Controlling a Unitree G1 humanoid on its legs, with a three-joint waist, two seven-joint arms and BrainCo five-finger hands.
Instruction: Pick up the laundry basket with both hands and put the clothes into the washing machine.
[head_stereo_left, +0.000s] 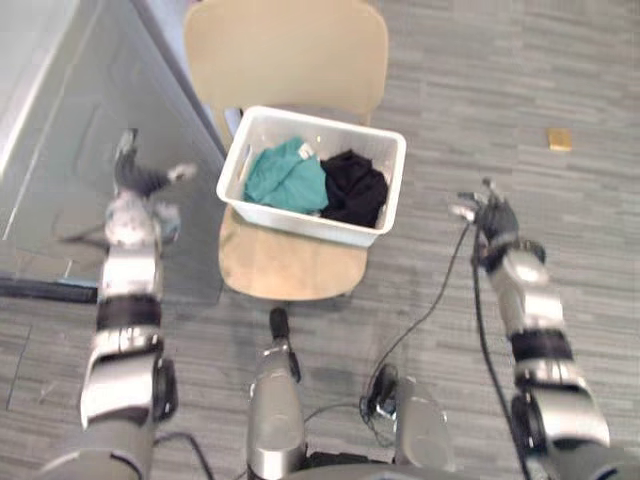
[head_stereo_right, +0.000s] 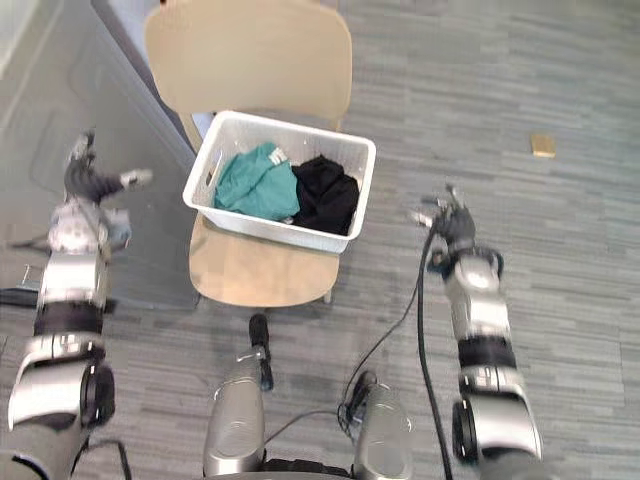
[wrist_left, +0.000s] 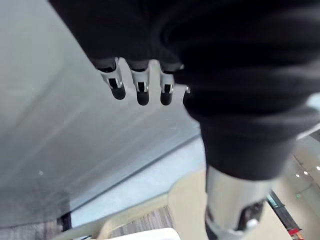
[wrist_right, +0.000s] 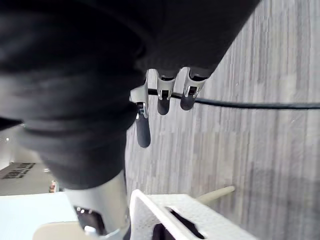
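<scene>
Left hand (head_stereo_left: 132, 178), right hand (head_stereo_left: 492, 218) flank white plastic laundry basket (head_stereo_left: 300, 222) on beige wooden chair (head_stereo_left: 290, 268), well apart, fingers loose, empty. Close inward evenly onto opposite rims.

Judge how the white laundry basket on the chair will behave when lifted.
The white laundry basket looks like rigid plastic, so it should probably keep its shape. With just a teal garment and a black garment inside, it is likely light. Both lie below the rim, so spilling seems unlikely.
</scene>
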